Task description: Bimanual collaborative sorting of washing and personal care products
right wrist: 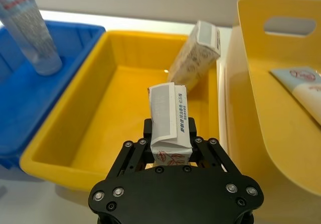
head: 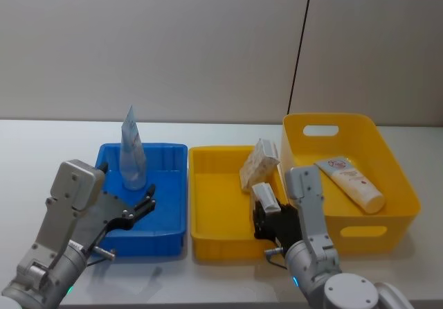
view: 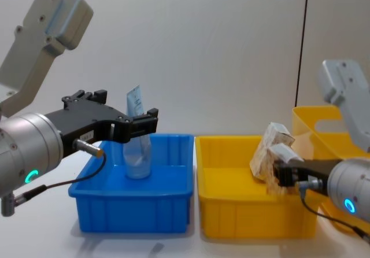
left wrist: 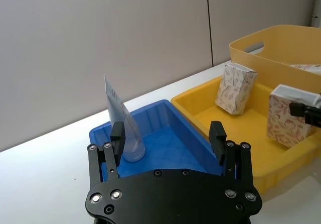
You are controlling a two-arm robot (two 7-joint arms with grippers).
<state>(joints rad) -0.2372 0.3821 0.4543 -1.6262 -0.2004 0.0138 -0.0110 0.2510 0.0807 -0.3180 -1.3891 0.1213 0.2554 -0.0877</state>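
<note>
A translucent pale blue tube stands cap-down in the blue bin. My left gripper hovers open over that bin's near side, just short of the tube, with nothing between its fingers. Over the near right of the shallow yellow bin, my right gripper is shut on a small white carton. A second carton leans against that bin's far right wall. A white tube with a red logo lies in the tall yellow bin.
The three bins sit side by side on a pale table that meets a plain wall behind. Bare table lies left of the blue bin and along the near edge.
</note>
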